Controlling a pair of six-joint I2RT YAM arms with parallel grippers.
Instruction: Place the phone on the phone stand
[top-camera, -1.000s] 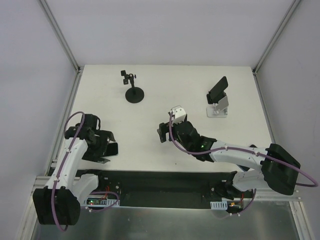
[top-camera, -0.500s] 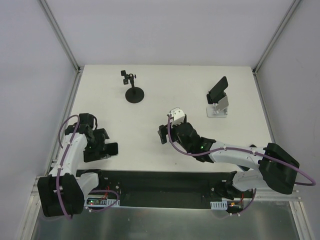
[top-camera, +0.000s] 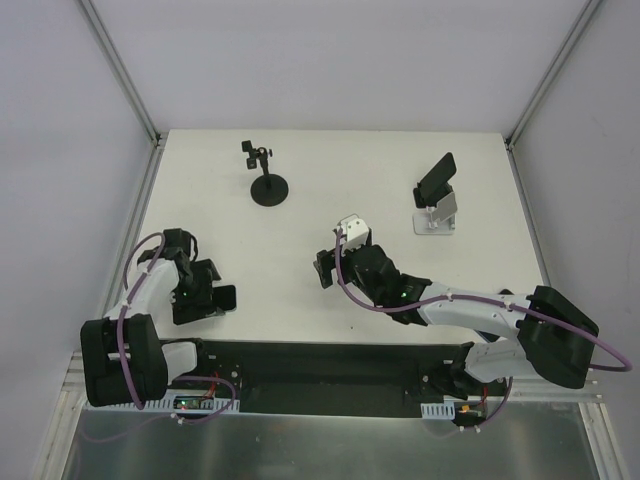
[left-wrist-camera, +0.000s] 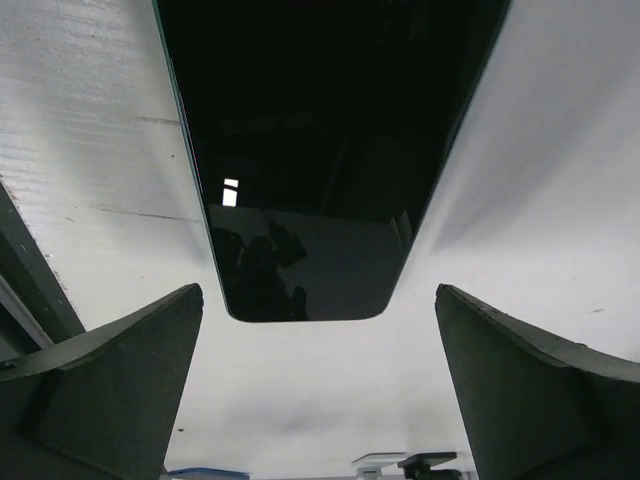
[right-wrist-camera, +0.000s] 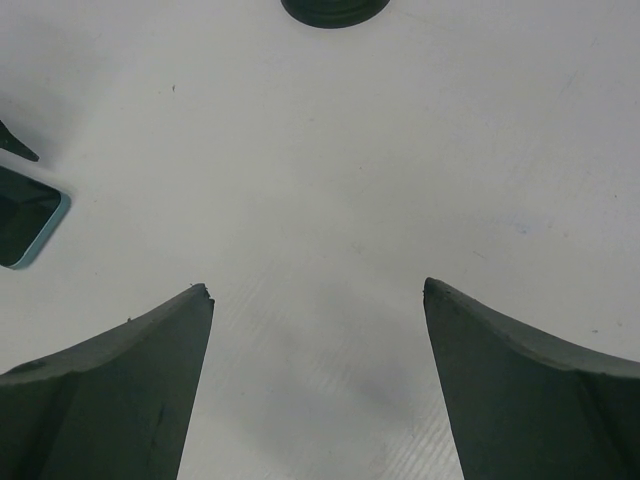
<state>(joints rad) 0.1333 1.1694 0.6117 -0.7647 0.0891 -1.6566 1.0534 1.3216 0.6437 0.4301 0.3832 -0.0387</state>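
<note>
White table (top-camera: 360, 160) between pale walls (top-camera: 300, 60): right gripper (top-camera: 322, 270) mid-table and left gripper (top-camera: 203, 296) near-left, both spread wide, empty; black stand (top-camera: 268, 188) rear-left; silver phone stand (top-camera: 440, 218) rear-right with no phone on it; phone (top-camera: 224, 297) flat at left fingertips.

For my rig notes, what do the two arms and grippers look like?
The left arm and right arm have white links, black joints and a looping purple cable each. The left gripper and right gripper have dark, wedge-shaped fingers.
</note>
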